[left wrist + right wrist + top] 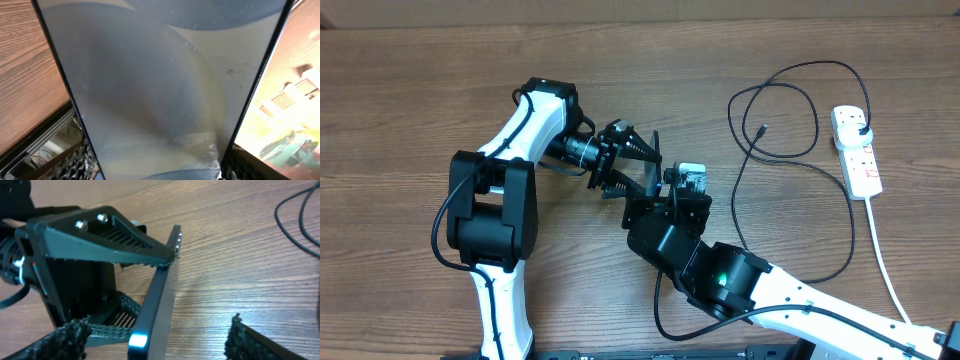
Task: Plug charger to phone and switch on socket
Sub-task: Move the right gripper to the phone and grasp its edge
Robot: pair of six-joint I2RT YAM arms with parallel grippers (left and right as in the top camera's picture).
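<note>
The phone (655,160) is held on edge above the table. My left gripper (638,166) is shut on it. In the left wrist view the phone (160,85) fills the frame, with the left gripper (160,167) and its fingers against both long edges. In the right wrist view the phone (161,297) stands edge-on with a lit blue corner. My right gripper (155,342) is open, one finger on each side of that corner; it also shows in the overhead view (672,192). The charger's connector tip (761,128) lies free on the table. Its white plug (860,125) sits in the socket (860,165).
The charger cable (817,125) lies in wide loops on the wooden table between the arms and the socket, and shows in the right wrist view (295,225). The thick white cord (892,285) runs from the socket to the front right edge.
</note>
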